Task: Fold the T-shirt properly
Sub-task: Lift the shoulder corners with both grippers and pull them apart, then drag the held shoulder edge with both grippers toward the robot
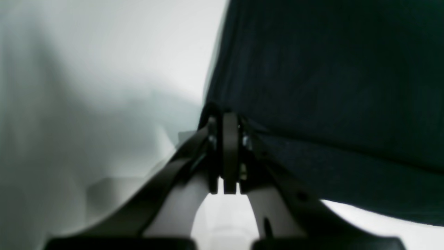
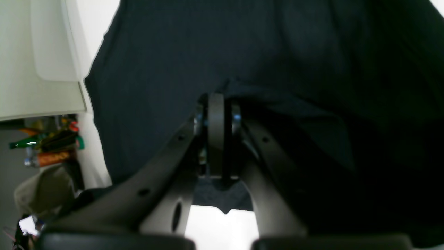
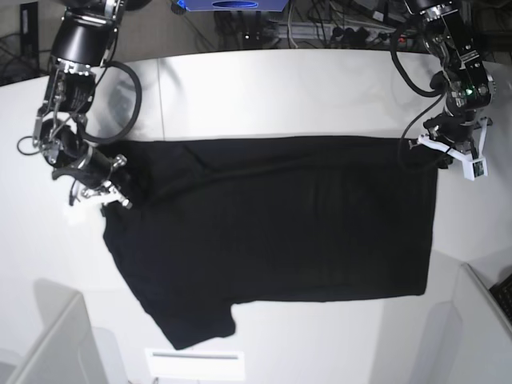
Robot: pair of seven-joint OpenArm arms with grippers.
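The large black cloth T-shirt (image 3: 280, 232) lies lengthwise across the white tabletop (image 3: 264, 88). Left tool (image 3: 448, 150), frame right, and right tool (image 3: 100, 192), frame left, each clamp an opposite upper corner.

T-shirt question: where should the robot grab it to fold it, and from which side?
Best at the end corners along one long edge, one per arm, coming in from outside, because the T-shirt lies partly folded and black side up on the white table, with that edge held up. The left tool and right tool are already shut on cloth at opposite ends. The loose sleeve probably wants tucking later.
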